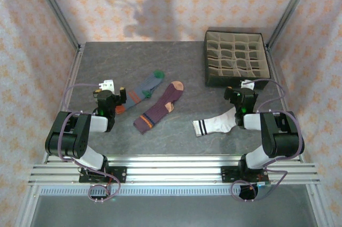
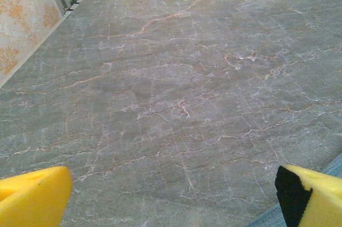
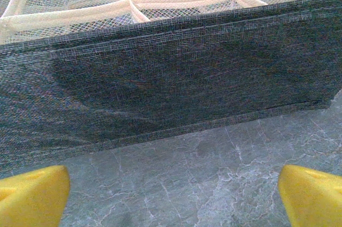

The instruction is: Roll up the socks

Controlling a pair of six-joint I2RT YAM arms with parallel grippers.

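Note:
Three socks lie flat on the grey table. The grey-blue sock with a green toe is left of centre, the dark purple sock with a peach toe lies beside it, and the white sock with black cuff stripes is right of centre. My left gripper hovers low just left of the grey-blue sock, open over bare table, with an edge of that sock near its right fingertip. My right gripper is open and empty, above the white sock's foot end, facing the box.
A dark fabric box with beige grid compartments stands at the back right; its near wall rises close ahead of my right fingers. Patterned walls and metal posts bound the table on three sides.

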